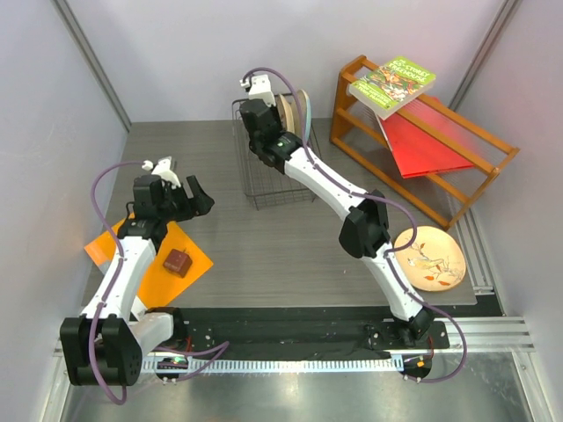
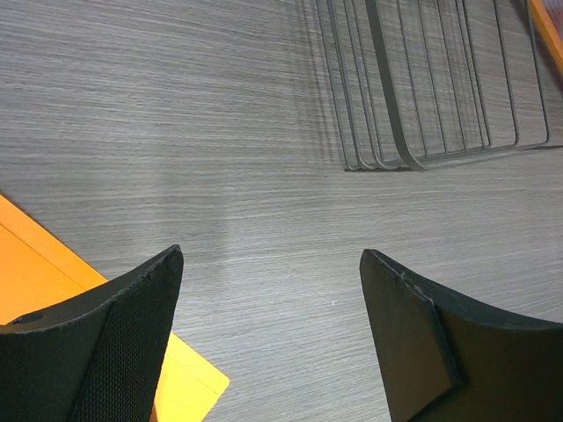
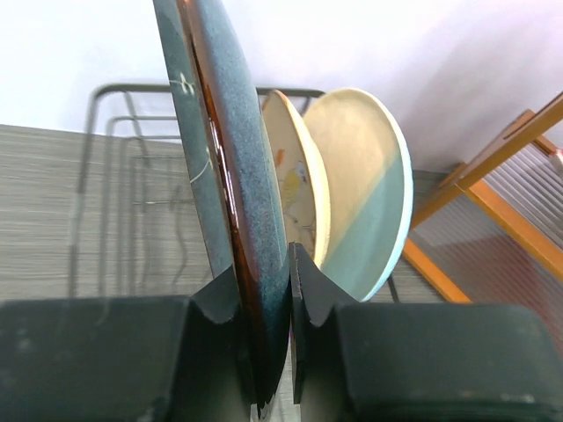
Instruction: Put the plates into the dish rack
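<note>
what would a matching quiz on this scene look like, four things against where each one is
Things:
1. dark plate
2. cream-blue plate
3. book
4. brown block

Places:
a. on the orange sheet
b. on top of the shelf
c. standing on edge in the rack
d. pinched in the right gripper

Pairs: 1-d, 2-c, 3-b, 4-a
</note>
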### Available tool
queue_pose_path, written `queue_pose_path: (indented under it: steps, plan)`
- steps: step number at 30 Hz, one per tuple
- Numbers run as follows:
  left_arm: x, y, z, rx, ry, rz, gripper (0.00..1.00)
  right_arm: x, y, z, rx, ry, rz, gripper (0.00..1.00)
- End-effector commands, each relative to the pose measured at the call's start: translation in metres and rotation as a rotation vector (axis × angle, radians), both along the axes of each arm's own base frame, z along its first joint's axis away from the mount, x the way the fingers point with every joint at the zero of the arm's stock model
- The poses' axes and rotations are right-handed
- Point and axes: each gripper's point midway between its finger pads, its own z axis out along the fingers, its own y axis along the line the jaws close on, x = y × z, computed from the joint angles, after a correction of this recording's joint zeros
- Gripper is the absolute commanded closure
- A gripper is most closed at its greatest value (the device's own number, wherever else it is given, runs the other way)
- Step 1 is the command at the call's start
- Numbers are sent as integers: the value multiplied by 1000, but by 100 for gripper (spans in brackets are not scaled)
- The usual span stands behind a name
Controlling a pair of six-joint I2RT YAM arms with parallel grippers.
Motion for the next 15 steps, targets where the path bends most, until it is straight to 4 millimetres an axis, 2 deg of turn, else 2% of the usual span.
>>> queue_pose_path:
  steps: [1, 3, 9, 10, 15]
  plan:
    - [6, 2, 13, -4, -73, 11, 18, 4, -24, 99, 201, -261, -120, 99]
    - [7, 1, 13, -8, -73, 8, 18, 7, -24, 98, 180, -270, -121, 99]
    - [6, 0, 9, -8, -67, 4, 18, 19, -23, 78, 111, -258, -124, 99]
    - [6, 0, 9, -10, -68, 4, 18, 20, -22, 81, 124, -274, -125, 99]
    - [5, 0, 7, -10, -71, 4, 18, 29, -20, 54, 75, -243, -139, 99]
